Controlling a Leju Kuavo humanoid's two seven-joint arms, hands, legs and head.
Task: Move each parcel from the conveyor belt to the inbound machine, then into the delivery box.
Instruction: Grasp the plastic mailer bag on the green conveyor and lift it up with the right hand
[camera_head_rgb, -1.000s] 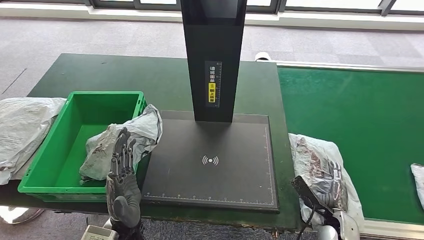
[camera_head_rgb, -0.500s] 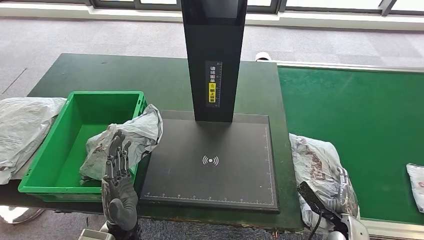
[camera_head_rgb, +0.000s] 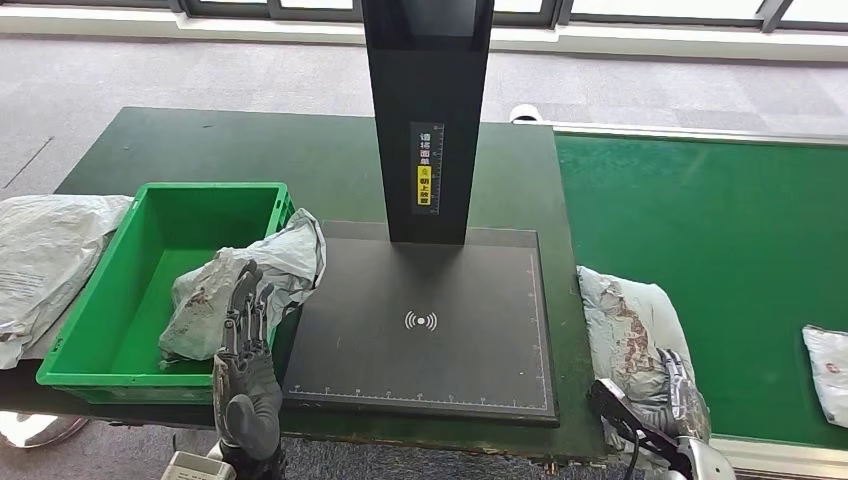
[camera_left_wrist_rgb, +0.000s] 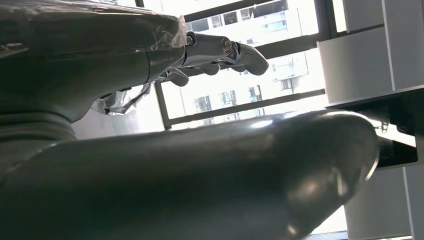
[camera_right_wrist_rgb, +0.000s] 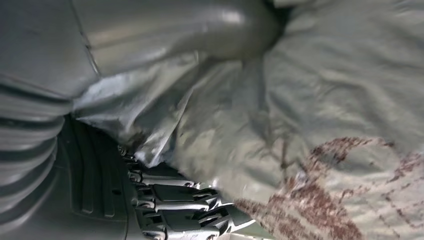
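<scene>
Delivery box (camera_head_rgb: 110, 290) bright green; the parcel (camera_head_rgb: 262, 272) draped over its right rim pale grey with rust-brown blotches, same as the parcel (camera_head_rgb: 632, 335) at the conveyor belt's near-left corner. Conveyor belt (camera_head_rgb: 720, 240) vivid green, table (camera_head_rgb: 250, 150) darker green. Inbound machine (camera_head_rgb: 425, 310) matte black, white signal mark, yellow-and-white label on its column.

Dk green table (camera_head_rgb: 250, 150) under rig; grey carpet floor (camera_head_rgb: 150, 70); window frames (camera_head_rgb: 640, 12) along far wall.

A delivery box (camera_head_rgb: 120, 300) sits left of the inbound machine (camera_head_rgb: 425, 320), the conveyor belt (camera_head_rgb: 720, 220) to its right.
</scene>
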